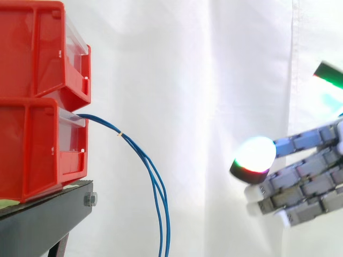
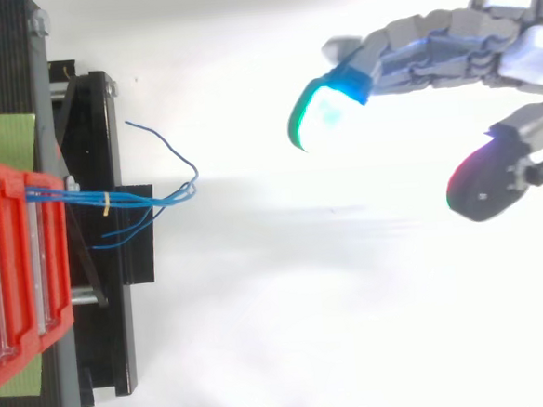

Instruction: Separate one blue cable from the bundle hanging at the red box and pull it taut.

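Entry as I logged it from the remote desk. Hand [image 1: 308, 176] [image 2: 446, 38]: one, at the right of the side view and well apart from the work, released, its fingers loosely extended with the thumb set off from them, grasping nothing. Glowing fingertips [image 2: 326, 116]: I counted two in the top view, one cyan-green, one dark with a red and green rim. Red bins: two, an upper bin [image 1: 32, 48] stacked on a lower bin [image 1: 27, 150], both on one black stand [image 1: 43, 214] before the white curtain [image 1: 214, 80]. Blue cable bundle [image 1: 102, 121] [image 2: 75, 194]: one, coming out of the front of the lower bin and drooping below the stand's edge, untouched. Yellow tie [image 2: 106, 204]: one, round the bundle just beside the bin. Strands past the tie: at least four fanned out in the top view, though I could not count them exactly where they crossed; the side view showed two hanging clear. Step in hand, as I judged it: the approach, with no strand yet singled out. The next move called for carrying the hand across to the fanned ends, pinching a single outlying strand, then drawing it away from the bin.
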Robot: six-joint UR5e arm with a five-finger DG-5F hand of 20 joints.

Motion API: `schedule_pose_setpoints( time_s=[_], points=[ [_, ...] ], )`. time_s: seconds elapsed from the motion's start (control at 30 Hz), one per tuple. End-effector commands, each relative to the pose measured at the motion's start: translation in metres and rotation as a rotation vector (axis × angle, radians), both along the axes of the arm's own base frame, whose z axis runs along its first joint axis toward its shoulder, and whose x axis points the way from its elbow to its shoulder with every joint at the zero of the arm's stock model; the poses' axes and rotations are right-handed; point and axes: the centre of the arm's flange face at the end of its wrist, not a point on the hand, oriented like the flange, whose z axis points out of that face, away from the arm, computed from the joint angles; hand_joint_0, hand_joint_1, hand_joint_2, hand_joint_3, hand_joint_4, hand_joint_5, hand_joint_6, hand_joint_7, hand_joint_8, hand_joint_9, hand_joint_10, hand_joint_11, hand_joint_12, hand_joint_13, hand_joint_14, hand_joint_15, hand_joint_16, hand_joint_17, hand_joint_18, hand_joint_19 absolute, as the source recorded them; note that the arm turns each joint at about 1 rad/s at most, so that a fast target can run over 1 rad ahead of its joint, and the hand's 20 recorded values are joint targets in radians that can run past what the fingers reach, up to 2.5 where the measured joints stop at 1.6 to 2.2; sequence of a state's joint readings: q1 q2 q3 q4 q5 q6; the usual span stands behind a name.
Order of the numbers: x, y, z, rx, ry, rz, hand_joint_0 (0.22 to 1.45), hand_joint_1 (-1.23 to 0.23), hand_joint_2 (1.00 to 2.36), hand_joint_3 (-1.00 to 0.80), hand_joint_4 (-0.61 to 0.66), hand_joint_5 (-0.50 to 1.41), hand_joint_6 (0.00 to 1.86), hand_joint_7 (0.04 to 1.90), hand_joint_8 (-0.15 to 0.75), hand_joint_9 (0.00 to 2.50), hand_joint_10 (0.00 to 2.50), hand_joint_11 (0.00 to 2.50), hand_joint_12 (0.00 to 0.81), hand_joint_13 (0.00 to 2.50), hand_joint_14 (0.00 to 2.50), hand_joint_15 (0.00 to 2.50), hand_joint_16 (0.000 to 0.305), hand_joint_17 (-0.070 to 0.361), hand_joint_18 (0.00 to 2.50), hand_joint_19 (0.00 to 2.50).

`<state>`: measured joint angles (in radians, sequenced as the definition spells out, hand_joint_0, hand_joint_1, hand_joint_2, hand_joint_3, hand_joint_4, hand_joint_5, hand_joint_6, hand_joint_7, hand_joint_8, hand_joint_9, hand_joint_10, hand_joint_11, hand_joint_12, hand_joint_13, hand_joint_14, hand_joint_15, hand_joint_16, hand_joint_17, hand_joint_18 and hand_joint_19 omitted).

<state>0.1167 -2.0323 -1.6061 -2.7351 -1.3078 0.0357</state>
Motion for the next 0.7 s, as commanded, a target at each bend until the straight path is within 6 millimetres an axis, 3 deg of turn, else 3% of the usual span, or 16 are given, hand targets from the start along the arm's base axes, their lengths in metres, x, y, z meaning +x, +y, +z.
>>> schedule_pose_setpoints(
  time_s=[0.0,0.27,0.4,0.47,0.67],
  points=[
    [0.013,0.003,-0.012,0.008,-0.016,-0.006,0.50,-0.78,1.00,-0.50,0.17,-0.27,0.50,0.77,0.281,0.16,0.01,0.25,0.316,0.30,0.00,0.05,0.037,0.082,0.21,0.00],
    [0.022,0.002,-0.003,-0.019,-0.038,-0.047,0.49,-0.77,1.00,-0.50,0.18,-0.26,0.50,0.77,0.283,0.22,0.01,0.25,0.315,0.32,0.00,0.06,0.036,0.082,0.22,0.00],
    [0.030,0.001,-0.012,-0.026,-0.041,-0.070,0.49,-0.75,1.00,-0.50,0.18,-0.26,0.50,0.77,0.284,0.23,0.01,0.24,0.314,0.32,0.00,0.07,0.036,0.081,0.22,0.00],
    [0.045,0.002,-0.028,-0.017,-0.037,-0.075,0.49,-0.75,1.00,-0.50,0.18,-0.26,0.50,0.76,0.284,0.23,0.01,0.24,0.313,0.32,0.00,0.07,0.036,0.080,0.21,0.00],
    [0.065,0.005,-0.034,0.003,-0.032,-0.078,0.49,-0.73,1.00,-0.50,0.19,-0.25,0.50,0.77,0.284,0.22,0.01,0.22,0.314,0.32,0.00,0.07,0.036,0.080,0.20,0.00]
  ],
)
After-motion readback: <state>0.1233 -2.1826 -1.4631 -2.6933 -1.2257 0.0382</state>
